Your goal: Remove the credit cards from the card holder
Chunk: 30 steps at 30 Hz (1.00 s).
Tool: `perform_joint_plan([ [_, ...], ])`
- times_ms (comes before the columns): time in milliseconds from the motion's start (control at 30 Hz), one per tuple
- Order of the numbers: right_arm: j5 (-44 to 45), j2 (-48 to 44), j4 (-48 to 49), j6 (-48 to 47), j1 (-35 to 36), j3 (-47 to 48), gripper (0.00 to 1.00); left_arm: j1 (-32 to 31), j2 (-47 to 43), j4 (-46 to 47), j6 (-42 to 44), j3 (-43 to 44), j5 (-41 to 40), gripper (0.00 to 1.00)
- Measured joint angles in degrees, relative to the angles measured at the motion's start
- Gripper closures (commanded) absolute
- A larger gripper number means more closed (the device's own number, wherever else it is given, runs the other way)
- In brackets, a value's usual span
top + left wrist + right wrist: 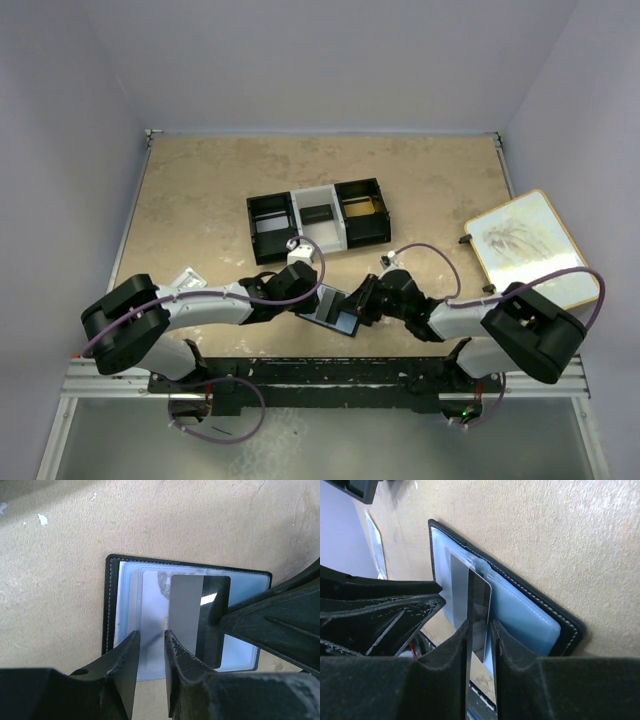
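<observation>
right gripper (480, 626) clamps credit card (479, 596) edge-on over card holder (532, 614); long axis toward right arm | left gripper (151, 639) ajar, empty, at card holder's opposite edge

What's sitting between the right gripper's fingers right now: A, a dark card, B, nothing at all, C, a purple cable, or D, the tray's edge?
A: in the right wrist view a dark card sits between the fingers of the right gripper, over the clear sleeves of the open wallet.
</observation>
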Motion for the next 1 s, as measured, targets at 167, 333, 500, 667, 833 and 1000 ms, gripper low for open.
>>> perform_joint_plan([
  [167, -0.7, 3.3, 4.8, 0.5, 0.0, 0.0, 0.68, 0.0, 0.0, 0.0, 0.0, 0.0, 0.1, 0.79],
  [333, -0.9, 6.1, 8.5, 0.7, 0.0, 0.1, 0.80, 0.0, 0.0, -0.2, 0.0, 0.0, -0.1, 0.81],
  [500, -0.9, 7.6, 9.9, 1.0, 0.0, 0.0, 0.89, 0.0, 0.0, -0.4, -0.2, 0.0, -0.6, 0.82],
  [667, -0.2, 3.0, 5.7, 0.7, 0.0, -0.3, 0.93, 0.0, -0.7, -1.9, -0.5, 0.0, -1.7, 0.82],
  [833, 1.4, -4.2, 0.0, 0.5, 0.0, -1.3, 0.93, 0.0, -1.6, -3.1, -0.7, 0.0, -3.1, 0.81],
  [1000, 2.3, -7.1, -2.3, 0.5, 0.0, -3.0, 0.93, 0.0, -1.7, -3.4, -1.2, 0.0, -4.4, 0.76],
])
